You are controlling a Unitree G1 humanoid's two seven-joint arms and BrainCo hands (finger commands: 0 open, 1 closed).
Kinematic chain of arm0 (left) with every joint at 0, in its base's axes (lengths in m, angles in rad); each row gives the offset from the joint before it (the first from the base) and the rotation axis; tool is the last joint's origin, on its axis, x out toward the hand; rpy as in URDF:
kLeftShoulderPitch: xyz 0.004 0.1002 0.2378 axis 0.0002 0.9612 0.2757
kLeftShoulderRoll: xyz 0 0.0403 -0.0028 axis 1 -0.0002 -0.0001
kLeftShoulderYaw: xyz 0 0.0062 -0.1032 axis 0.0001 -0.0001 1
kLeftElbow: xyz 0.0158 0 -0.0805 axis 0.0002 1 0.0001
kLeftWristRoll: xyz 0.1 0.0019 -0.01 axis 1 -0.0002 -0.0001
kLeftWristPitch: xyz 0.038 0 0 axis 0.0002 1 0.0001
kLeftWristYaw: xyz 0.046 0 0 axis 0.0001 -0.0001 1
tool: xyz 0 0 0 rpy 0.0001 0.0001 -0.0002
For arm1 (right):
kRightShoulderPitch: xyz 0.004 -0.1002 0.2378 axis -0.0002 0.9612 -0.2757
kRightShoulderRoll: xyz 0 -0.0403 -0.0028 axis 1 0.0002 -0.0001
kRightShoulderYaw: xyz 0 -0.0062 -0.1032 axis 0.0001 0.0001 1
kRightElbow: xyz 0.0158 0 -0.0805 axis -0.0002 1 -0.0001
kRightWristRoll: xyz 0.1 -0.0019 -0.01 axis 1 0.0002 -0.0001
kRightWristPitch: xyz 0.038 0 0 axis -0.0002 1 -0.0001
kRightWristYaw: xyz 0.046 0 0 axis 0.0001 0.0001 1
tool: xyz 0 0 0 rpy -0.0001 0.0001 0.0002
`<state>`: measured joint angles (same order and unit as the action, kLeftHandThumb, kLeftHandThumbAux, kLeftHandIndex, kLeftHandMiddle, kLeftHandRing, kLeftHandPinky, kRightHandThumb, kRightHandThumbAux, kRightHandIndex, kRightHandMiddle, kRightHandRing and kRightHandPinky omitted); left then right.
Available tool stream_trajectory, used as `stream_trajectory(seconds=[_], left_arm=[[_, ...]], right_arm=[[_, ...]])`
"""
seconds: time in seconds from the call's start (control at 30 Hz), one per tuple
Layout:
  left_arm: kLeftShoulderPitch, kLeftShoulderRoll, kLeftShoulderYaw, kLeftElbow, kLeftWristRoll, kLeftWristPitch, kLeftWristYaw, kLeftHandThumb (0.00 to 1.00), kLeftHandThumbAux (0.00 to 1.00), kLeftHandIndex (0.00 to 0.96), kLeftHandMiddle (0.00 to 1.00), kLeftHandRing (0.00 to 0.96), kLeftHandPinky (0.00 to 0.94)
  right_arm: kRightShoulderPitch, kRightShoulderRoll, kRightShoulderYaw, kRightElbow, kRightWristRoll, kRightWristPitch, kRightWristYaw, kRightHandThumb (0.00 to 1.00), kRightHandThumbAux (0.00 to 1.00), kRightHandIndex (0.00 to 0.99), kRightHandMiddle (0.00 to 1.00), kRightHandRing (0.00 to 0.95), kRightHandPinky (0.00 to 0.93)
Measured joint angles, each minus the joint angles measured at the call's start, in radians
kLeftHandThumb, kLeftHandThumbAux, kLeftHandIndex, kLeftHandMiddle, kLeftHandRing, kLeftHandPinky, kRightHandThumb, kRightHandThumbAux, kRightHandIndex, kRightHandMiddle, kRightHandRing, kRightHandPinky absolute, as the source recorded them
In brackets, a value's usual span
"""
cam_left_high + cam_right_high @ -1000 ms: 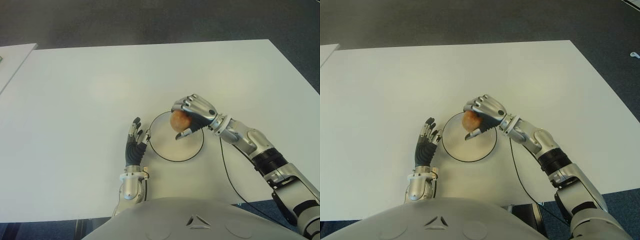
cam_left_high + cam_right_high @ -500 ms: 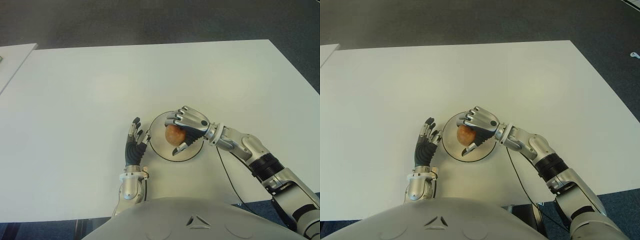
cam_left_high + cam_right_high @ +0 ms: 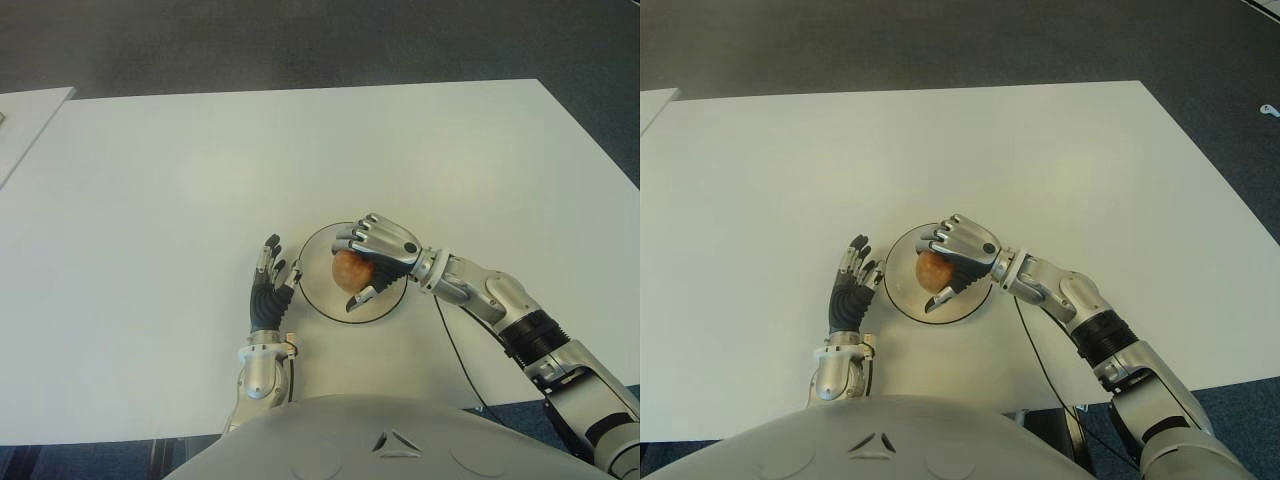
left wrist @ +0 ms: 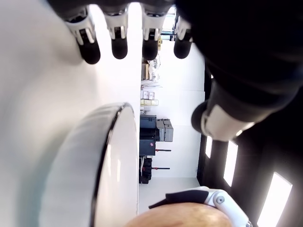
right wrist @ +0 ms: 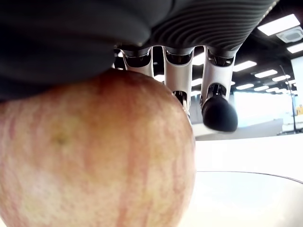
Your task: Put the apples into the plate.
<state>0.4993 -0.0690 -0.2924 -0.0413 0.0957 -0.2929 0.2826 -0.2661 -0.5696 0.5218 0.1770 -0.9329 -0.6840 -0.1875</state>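
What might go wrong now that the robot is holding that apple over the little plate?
Two things, I would guess. The right robot hand grips the round reddish apple over the white round plate with a dark rim; a round apple let go too early could roll off such a shallow plate onto the white table. Also, the left robot hand, fingers open, shows close beside the plate's left rim, so the two hands have little room.

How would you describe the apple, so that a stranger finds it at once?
On the white table, near the robot's edge, lies a round white plate with a dark rim. Over it the right hand grips the apple, the only reddish-orange thing there; the left hand shows left of the plate.
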Motion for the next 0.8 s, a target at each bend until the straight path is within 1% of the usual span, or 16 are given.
stream_trajectory(seconds=[0.03, 0.13, 0.27, 0.47, 0.8], left_arm=[[0.0, 0.0, 0.0, 0.0, 0.01, 0.006, 0.01, 0.0, 0.69, 0.045, 0.026, 0.005, 0.029], [-0.001, 0.0, 0.0, 0.002, 0.03, 0.015, 0.032, 0.0, 0.709, 0.038, 0.021, 0.003, 0.029], [-0.002, 0.0, -0.001, 0.006, 0.037, 0.013, 0.049, 0.0, 0.723, 0.033, 0.02, 0.0, 0.023], [-0.002, 0.0, -0.005, 0.015, 0.042, 0.0, 0.065, 0.0, 0.739, 0.033, 0.024, 0.0, 0.02], [-0.002, 0.0, -0.007, 0.022, 0.042, -0.015, 0.076, 0.0, 0.739, 0.039, 0.032, 0.01, 0.037]], right_arm=[[0.0, -0.005, -0.001, -0.011, 0.008, 0.004, 0.034, 0.132, 0.457, 0.045, 0.072, 0.069, 0.07], [-0.002, -0.021, -0.007, -0.033, 0.022, 0.007, 0.099, 0.069, 0.4, 0.014, 0.023, 0.022, 0.022], [-0.007, -0.033, -0.015, -0.035, 0.021, 0.006, 0.118, 0.035, 0.35, 0.002, 0.004, 0.004, 0.004], [-0.018, -0.035, -0.023, -0.026, 0.021, 0.003, 0.125, 0.035, 0.318, 0.0, 0.0, 0.0, 0.0], [-0.024, -0.023, -0.024, -0.01, 0.021, 0.003, 0.127, 0.05, 0.3, 0.0, 0.0, 0.0, 0.0]])
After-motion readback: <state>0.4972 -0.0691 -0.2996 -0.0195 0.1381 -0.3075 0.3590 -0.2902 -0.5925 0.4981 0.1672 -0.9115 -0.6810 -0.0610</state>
